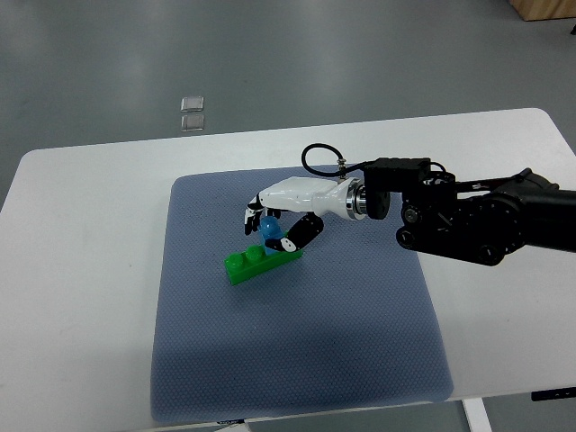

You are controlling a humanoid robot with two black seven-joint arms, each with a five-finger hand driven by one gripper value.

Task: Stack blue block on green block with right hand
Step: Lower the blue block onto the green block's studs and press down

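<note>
Right hand fingers clasping blue block, green block just beneath the fingertips, touching the blue one.

Blue block partly hidden by right hand; much of it shows between fingers. Contact between blue block and green block unclear. Right arm cut off at right edge. Mat near edge wholly in view at bottom.
</note>
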